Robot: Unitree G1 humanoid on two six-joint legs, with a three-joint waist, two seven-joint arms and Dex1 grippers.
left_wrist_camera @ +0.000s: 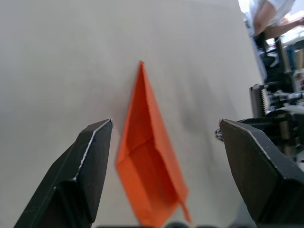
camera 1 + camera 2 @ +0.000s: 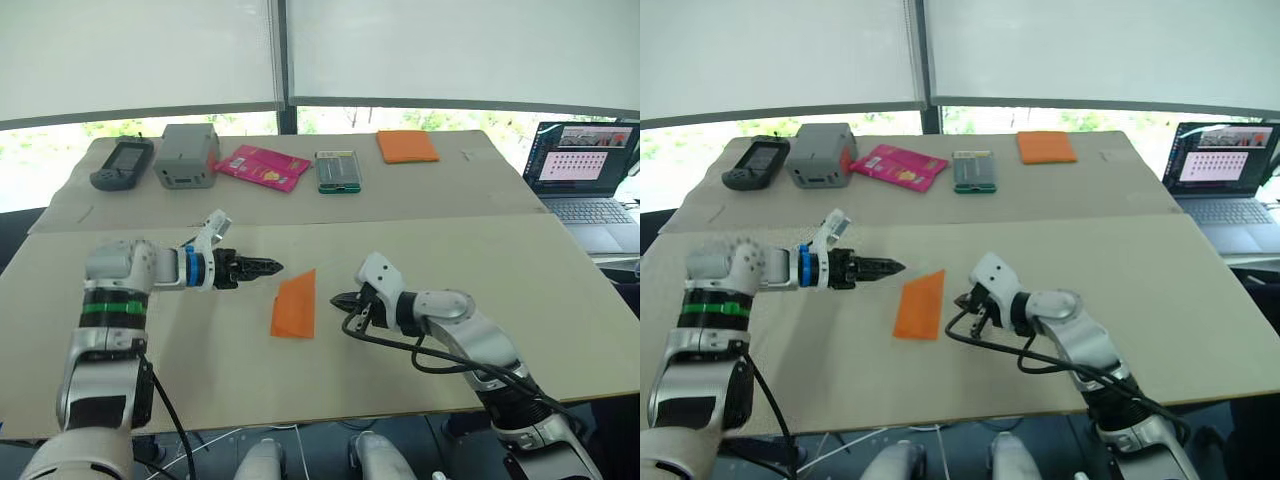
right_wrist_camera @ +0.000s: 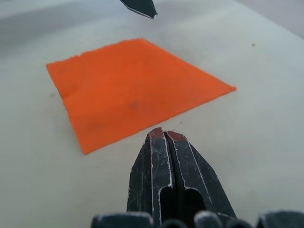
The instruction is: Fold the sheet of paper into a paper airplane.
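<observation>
The sheet of paper [image 2: 294, 306], folded to a pointed wedge, is seen lying partly open on the table [image 2: 560, 300] at frame centre. The left gripper [image 2: 268, 267] is stretched horizontally toward it from the left, fingers spread. The right gripper [image 2: 340, 299] is angled in from the right, fingers pressed together, empty.

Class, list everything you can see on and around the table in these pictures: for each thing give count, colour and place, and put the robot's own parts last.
sheet of paper: one, bright orange, folded, partly open on the near table between the grippers
orange pad: one, far table edge
pink packet: one, far side
grey box: one, far left
handheld device: one, dark, far left corner
green-edged case: one, far middle
laptop: one, open, to the right
table: one, beige
left gripper: black, open, beside the paper
right gripper: black, shut, apart from the paper
</observation>
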